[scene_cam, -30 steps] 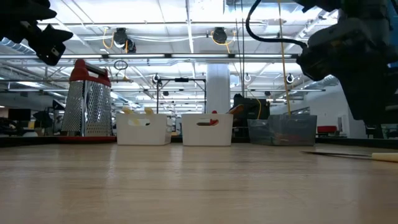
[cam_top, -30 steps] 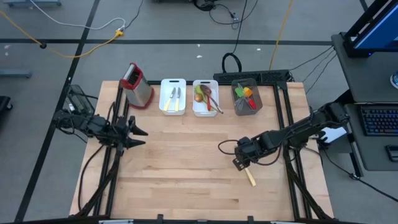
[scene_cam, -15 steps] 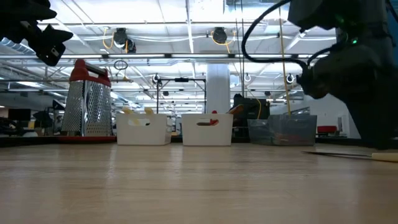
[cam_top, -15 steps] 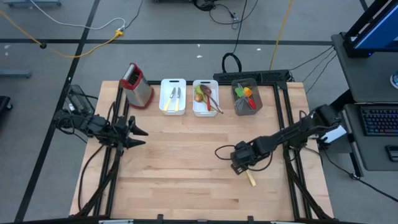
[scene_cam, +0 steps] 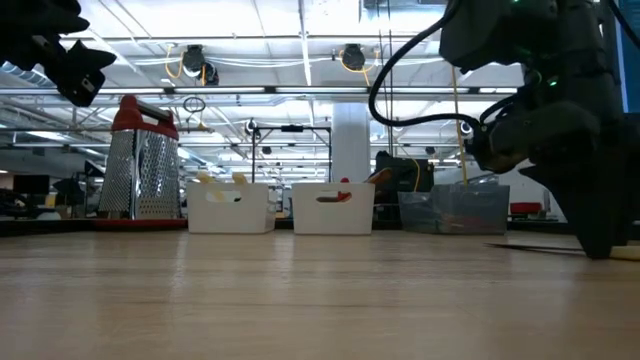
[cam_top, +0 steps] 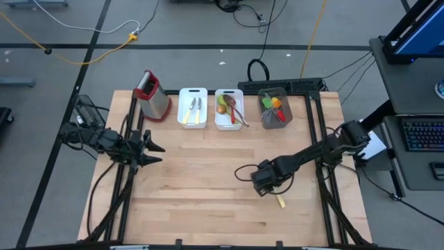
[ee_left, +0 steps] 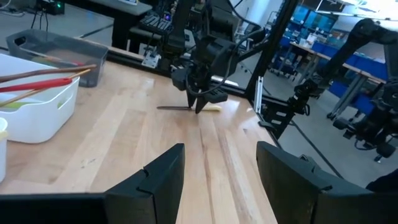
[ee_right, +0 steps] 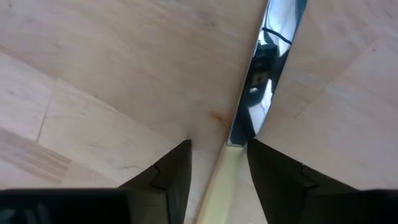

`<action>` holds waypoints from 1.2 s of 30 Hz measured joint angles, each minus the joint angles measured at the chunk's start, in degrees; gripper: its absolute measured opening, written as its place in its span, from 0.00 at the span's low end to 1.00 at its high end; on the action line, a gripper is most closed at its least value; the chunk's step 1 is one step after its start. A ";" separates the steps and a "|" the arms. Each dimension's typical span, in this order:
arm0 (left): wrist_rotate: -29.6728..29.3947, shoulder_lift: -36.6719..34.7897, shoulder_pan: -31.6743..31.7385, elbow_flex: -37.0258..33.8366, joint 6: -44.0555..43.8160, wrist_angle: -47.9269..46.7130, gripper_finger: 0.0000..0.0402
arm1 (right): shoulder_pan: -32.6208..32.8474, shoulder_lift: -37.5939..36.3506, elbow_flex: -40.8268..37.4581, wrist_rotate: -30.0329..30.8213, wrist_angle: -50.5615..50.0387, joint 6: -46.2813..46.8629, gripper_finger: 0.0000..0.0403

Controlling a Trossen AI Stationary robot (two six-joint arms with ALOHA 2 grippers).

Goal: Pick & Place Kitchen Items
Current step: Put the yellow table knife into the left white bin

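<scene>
Knife with a cream handle and a mirror-bright blade lies flat on the wooden table, toward its right edge and nearer the front than the back, and the right gripper stands directly over it. In the right wrist view the two dark fingers straddle the spot where blade meets handle, one on each side, parted and not yet pressing on it; nothing is held. The step in hand looks like the pick: the descent onto the knife is nearly done, the closing is not.

The next move calls for a squeeze across the narrow handle with the tips low enough to catch so flat a thing, then a level lift. After that comes a carry to the back edge, where the white tray already holding cutlery sits beside a second white tray of spoons and a grey bin of coloured utensils.

The left gripper waits near the left edge, fingers apart and empty, just forward of the box grater.
</scene>
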 joint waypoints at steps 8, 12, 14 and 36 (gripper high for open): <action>0.04 0.02 0.00 0.00 -1.03 -1.20 0.50 | -0.16 0.62 -0.10 0.74 -2.12 1.30 0.19; 0.04 0.02 0.00 0.00 -1.05 -1.20 0.50 | -0.63 0.63 -0.11 1.43 -2.13 2.12 0.06; 0.09 0.02 0.00 0.00 -1.09 -1.18 0.50 | -0.77 0.62 -0.11 1.55 -1.66 1.77 0.05; 3.00 0.02 -0.01 0.04 -1.22 -0.74 0.50 | -3.65 -14.34 -0.37 8.91 0.19 4.06 0.05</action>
